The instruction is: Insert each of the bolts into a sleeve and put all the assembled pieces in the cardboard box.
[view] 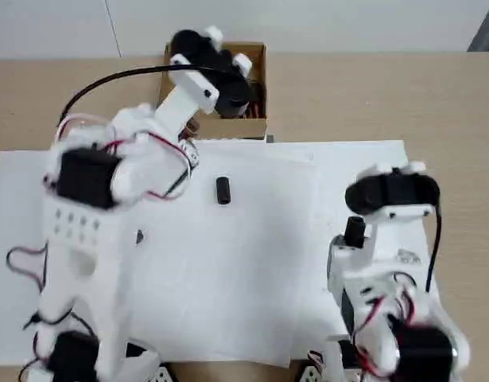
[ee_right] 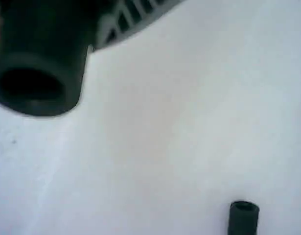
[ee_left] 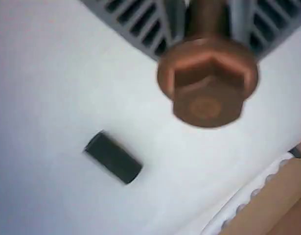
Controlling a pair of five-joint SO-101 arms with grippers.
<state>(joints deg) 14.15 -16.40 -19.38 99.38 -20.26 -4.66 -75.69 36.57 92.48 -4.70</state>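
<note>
Plainly, your left tool (ee_left: 207, 17) is clamped on the copper bolt (ee_left: 207, 81) by its shank, head free, and your right tool (ee_right: 57, 24) grips a black sleeve (ee_right: 37, 73), bore open. A spare sleeve (view: 223, 190) lies toward 12 o'clock on the white sheet (view: 252, 278), short of the cardboard box (view: 242, 127). Both look stiff, light and smooth, so hold mid-body and expect slipping if misaligned.

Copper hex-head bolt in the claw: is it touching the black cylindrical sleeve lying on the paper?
Apart. Left wrist view shows white paper between bolt and sleeve.
</note>
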